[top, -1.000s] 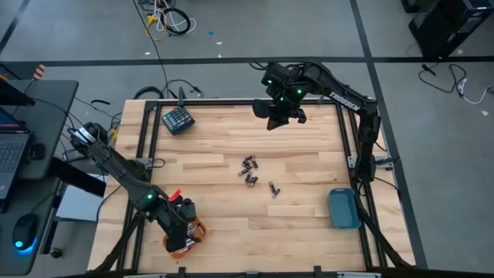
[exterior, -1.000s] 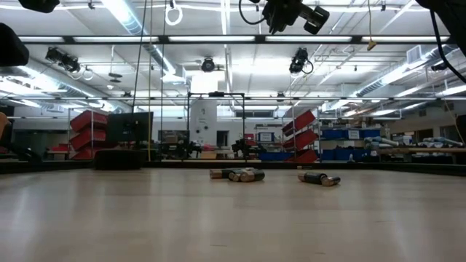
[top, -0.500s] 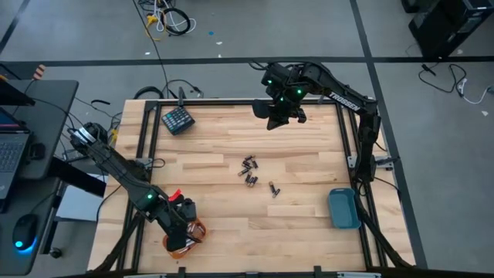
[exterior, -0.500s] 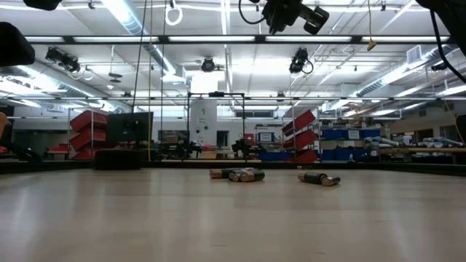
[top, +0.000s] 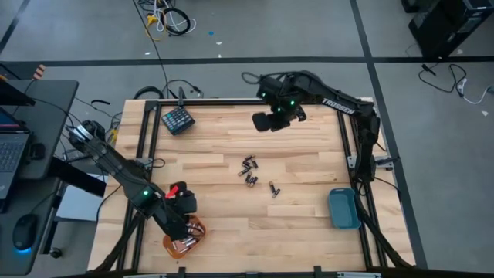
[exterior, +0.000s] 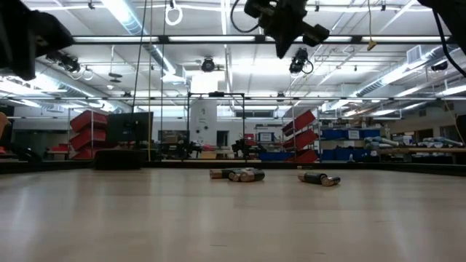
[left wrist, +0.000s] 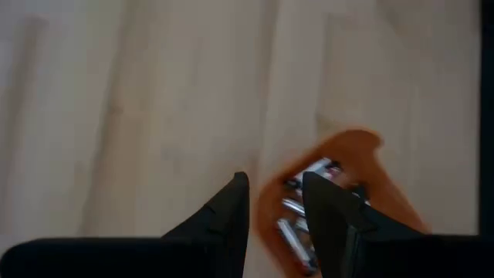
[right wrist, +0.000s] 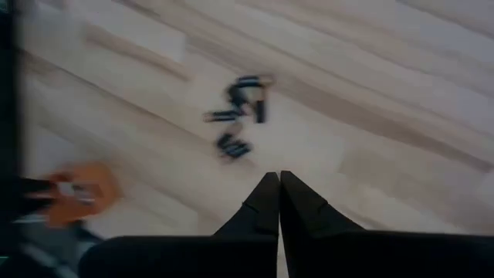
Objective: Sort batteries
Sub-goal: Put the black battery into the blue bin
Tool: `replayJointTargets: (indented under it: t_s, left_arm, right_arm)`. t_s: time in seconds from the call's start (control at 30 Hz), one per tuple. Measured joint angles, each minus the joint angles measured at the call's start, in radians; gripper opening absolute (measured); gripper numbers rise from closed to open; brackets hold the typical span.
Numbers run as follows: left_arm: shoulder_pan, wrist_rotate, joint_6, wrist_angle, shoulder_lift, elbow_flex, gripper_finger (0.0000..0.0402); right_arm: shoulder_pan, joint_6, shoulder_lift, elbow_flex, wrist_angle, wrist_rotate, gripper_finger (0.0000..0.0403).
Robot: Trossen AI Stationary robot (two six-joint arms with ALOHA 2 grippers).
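table [top: 301, 154] of pale wood carries everything i'm working with, blue tray [top: 343, 208] at its right near side, dark keypad block [top: 177, 120] far left. left gripper [left wrist: 274, 205] hangs over the orange tray [top: 185, 238] at the near left corner, jaws parted with nothing between them, which i read as a drop just made, since cells already lie in that tray. right gripper [right wrist: 279, 193] is pinched shut and empty, raised over the far edge, looking down toward the pile, probably lined up for its pick. batteries [top: 248, 170] lie loose mid-table, a small cluster with one pair [top: 273, 188] just to its right.
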Motion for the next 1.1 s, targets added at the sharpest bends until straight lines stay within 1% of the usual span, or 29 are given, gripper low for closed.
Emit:
replayJointTargets:
  t_s: [0.07, 0.17, 0.33, 0.53, 0.6, 0.7, 0.93, 1.1]
  left_arm:
    - [0.001, -0.051, 0.018, -0.016, -0.026, 0.000, 0.0119]
    - [0.001, -0.178, 0.076, -0.041, -0.071, 0.000, 0.0119]
    - [0.013, -0.455, 0.257, -0.046, -0.132, 0.000, 0.0119]
    - [0.058, -0.655, 0.465, -0.045, -0.181, 0.000, 0.0119]
    - [0.087, -0.680, 0.518, -0.046, -0.194, 0.000, 0.0119]
    - [0.136, -0.681, 0.577, -0.045, -0.208, 0.000, 0.0119]
    - [0.243, -0.679, 0.685, -0.047, -0.212, 0.000, 0.0119]
    - [0.310, -0.678, 0.739, -0.045, -0.212, 0.000, 0.0119]
  right_arm:
    - [0.015, -0.035, 0.000, -0.040, 0.002, 0.012, 0.0001]
    - [0.035, -0.078, 0.000, -0.106, 0.015, 0.023, 0.0001]
    - [0.066, -0.086, 0.000, -0.220, 0.024, 0.022, 0.0001]
    - [0.090, -0.195, 0.000, -0.345, 0.001, -0.028, 0.0001]
    - [0.093, -0.209, 0.000, -0.388, 0.000, -0.068, 0.0001]
    - [0.093, -0.214, 0.000, -0.430, 0.001, -0.106, 0.0001]
    - [0.093, -0.212, -0.001, -0.496, 0.001, -0.115, 0.0001]
    - [0.095, -0.212, -0.001, -0.523, 0.069, -0.104, 0.0001]
